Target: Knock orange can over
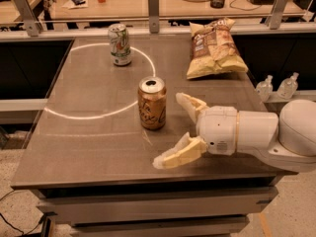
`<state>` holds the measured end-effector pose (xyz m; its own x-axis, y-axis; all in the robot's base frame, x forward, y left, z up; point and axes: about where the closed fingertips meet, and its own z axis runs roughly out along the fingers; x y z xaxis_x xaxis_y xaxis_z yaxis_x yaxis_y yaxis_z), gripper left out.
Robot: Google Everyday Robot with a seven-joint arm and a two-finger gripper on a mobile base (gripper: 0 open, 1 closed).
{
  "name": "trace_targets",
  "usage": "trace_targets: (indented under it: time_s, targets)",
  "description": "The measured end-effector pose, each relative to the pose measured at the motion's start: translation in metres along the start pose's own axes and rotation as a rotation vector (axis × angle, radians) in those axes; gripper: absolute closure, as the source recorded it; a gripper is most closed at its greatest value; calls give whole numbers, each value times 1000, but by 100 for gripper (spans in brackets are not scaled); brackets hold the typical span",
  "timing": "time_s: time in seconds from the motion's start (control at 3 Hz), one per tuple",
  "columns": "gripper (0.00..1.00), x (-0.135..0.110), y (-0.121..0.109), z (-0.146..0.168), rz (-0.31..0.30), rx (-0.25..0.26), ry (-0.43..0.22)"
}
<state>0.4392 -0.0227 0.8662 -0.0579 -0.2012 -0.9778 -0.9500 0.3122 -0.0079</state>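
The orange can (151,104) is seen standing upright near the middle of the table (84,144), silver top and pull tab uppermost, dark script facing the camera. It is placed just outside a pale ring (89,117) marked on the tabletop. The gripper (168,130) is noted to the can's right, low over the front part of the table, its two cream fingers (190,105) spread wide apart and holding nothing; the gap is turned toward the can, which is near the fingertips, with no contact seen. A white-and-green can (120,44) is recorded upright at the far side of the ring, well apart from the orange can. A chip bag (215,48) is seen lying at the far right of the table. Two small clear bottles (276,87) are noted beyond the right edge.
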Motion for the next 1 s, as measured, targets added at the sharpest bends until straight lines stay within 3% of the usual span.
trace_targets:
  time_s: [0.33,1.0]
  targets:
    - [0,5,0,18,4,-6,-14]
    - [0,7,-20,45,-12,10,-37]
